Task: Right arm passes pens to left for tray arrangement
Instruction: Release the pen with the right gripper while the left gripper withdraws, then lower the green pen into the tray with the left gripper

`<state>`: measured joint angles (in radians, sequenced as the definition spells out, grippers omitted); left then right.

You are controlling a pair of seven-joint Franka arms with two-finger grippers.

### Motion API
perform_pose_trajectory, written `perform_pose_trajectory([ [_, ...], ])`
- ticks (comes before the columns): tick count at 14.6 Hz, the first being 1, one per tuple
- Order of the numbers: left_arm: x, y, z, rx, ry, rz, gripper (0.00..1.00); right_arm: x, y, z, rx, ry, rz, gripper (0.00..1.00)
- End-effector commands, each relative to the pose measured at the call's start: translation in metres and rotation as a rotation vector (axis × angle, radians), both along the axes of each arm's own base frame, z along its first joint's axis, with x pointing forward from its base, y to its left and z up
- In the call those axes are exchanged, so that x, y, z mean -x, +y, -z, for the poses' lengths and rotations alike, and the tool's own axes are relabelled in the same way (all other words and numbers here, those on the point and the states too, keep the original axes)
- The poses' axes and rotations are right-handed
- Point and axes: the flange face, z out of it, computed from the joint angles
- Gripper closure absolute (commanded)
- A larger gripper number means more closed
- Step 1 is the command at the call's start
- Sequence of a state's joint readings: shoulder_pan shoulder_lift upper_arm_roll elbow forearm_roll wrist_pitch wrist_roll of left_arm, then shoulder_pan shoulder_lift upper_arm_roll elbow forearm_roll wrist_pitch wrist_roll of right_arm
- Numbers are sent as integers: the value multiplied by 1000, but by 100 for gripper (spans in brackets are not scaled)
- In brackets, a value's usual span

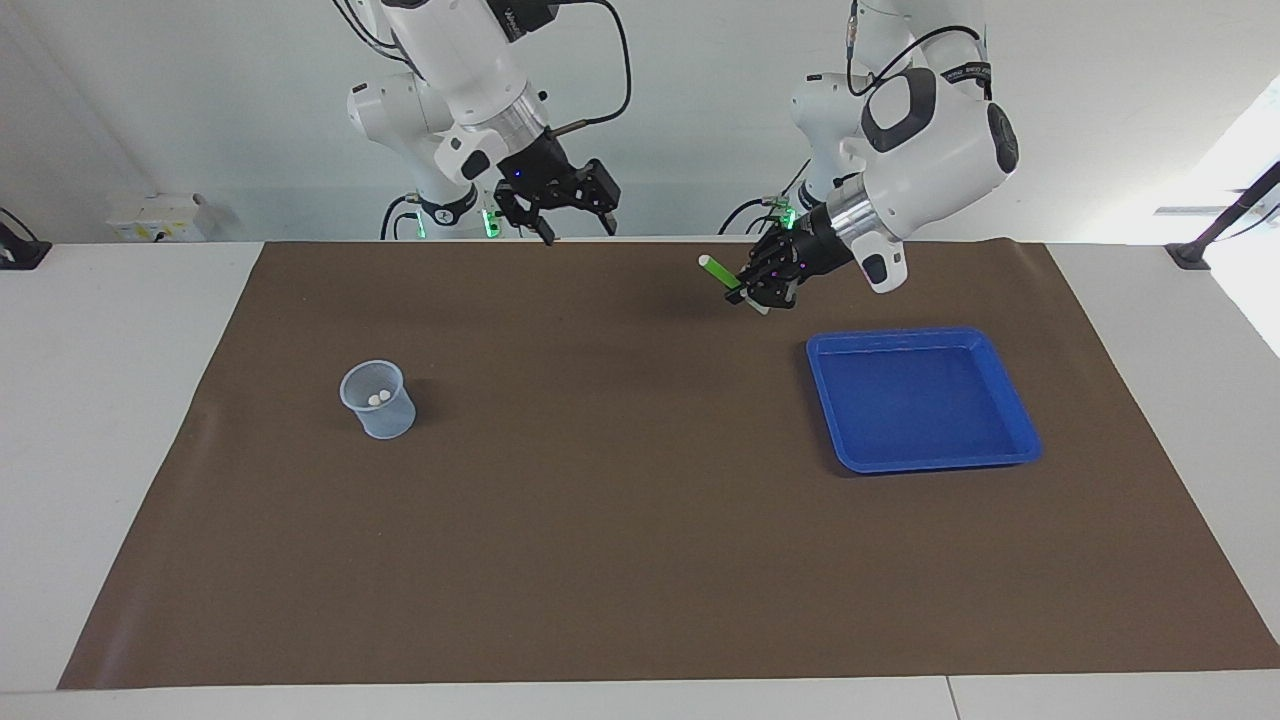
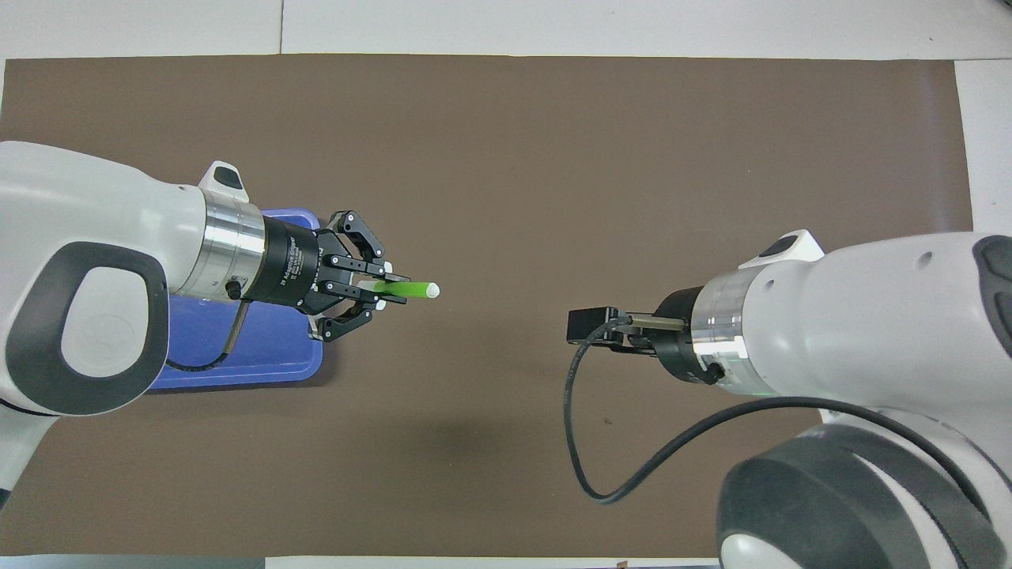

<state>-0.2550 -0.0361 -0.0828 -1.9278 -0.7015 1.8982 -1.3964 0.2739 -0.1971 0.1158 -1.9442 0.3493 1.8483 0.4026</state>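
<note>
Green pen [image 2: 411, 290] is clamped in your left gripper [image 2: 378, 288], fingertips pinched on the coloured barrel with the pale whitish end sticking out toward the right arm's end of the table, so the pen sits roughly level in the overhead view and tilts up a bit in the facing one. You've got that gripper hanging in the air over the brown mat [image 1: 620, 520], just beside the middle of the tray's side that faces the right arm, with the tray itself sitting flat on the mat toward the left arm's end. Your right gripper [image 1: 560, 215] is up over the middle of the mat, well apart from the pen, jaws spread wide and nothing between them. Out toward the right arm's end you can see the translucent cup [image 1: 378, 399] standing upright on the mat, and from the facing view two pale pen ends [image 1: 377, 399] show inside it; can't tell their colours from that angle.
</note>
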Motion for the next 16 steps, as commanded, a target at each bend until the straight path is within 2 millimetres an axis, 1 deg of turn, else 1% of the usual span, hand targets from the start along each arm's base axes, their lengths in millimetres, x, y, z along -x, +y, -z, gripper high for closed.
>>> perform_pose_trajectory([
  [1, -2, 29, 8, -61, -99, 110, 100, -4, -34, 6, 88, -29, -238, 0],
  [2, -6, 41, 12, -98, -141, 175, 100, -7, -50, 10, 109, -48, -335, 0],
  [4, -14, 68, 26, -163, -224, 351, 100, -15, -91, 11, 118, -89, -517, 0],
  [5, -18, 80, 34, -195, -257, 442, 100, -17, -107, 12, 115, -96, -570, 0],
  [7, -27, 114, 52, -258, -317, 652, 100, -23, -137, 15, 148, -109, -648, 0],
  [8, -31, 130, 61, -273, -345, 776, 100, -24, -146, 15, 175, -120, -712, 0],
  [10, -40, 149, 83, -298, -376, 977, 100, -26, -152, 17, 192, -156, -904, 0],
  [11, -46, 155, 102, -308, -381, 1082, 100, -29, -157, 21, 183, -170, -978, 0],
  [12, -51, 158, 118, -308, -401, 1160, 100, -34, -162, 27, 173, -190, -1073, 0],
  [13, -51, 159, 133, -302, -412, 1195, 100, -42, -171, 35, 166, -213, -1154, 0],
  [14, -49, 158, 146, -321, -411, 1235, 100, -50, -179, 44, 150, -219, -1217, 0],
  [16, -43, 163, 165, -366, -421, 1270, 100, -74, -188, 63, 149, -213, -1404, 0],
])
